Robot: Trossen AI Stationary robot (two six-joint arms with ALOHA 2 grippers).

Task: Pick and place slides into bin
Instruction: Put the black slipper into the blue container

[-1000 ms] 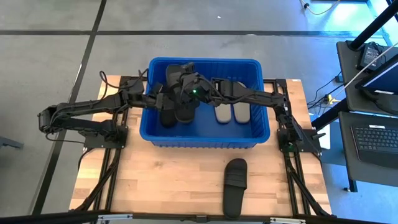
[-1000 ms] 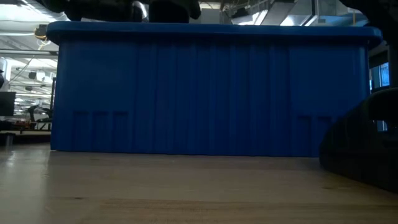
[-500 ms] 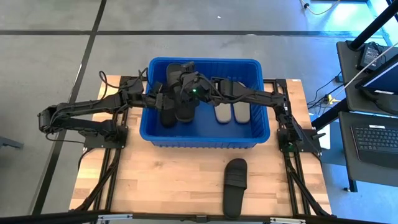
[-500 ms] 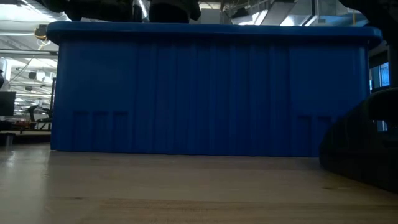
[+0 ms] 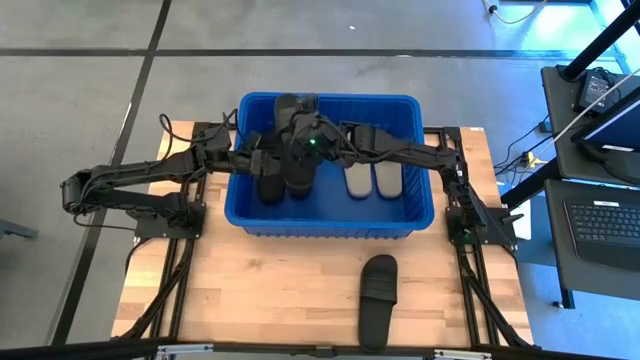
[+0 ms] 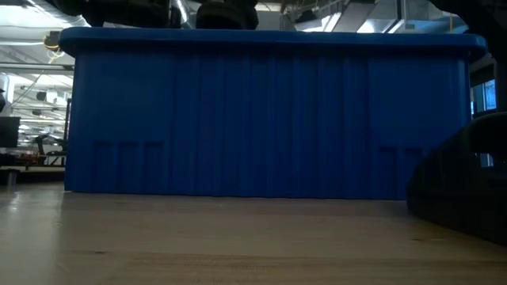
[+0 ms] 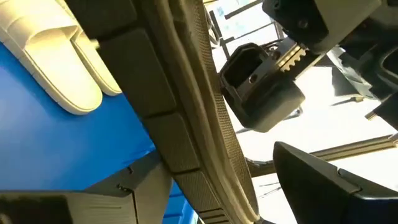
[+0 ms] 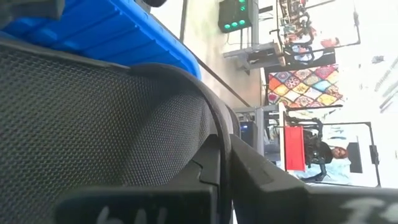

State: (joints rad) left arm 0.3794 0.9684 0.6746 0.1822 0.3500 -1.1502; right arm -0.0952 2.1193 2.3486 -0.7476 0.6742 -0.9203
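Right gripper [image 5: 303,150] clamped on a black slide [image 8: 93,124], left gripper [image 5: 268,160] spread open beside it, both above the blue bin [image 5: 330,226]. Toward the right wall: two grey slides [image 5: 372,178]. Outside, on open table [image 5: 260,290]: one black slide [image 5: 378,298].

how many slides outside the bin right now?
1. A matte black open-toe slide lies on the wooden table in front of the large blue plastic bin. The rest visible are inside; the arms may hide some.
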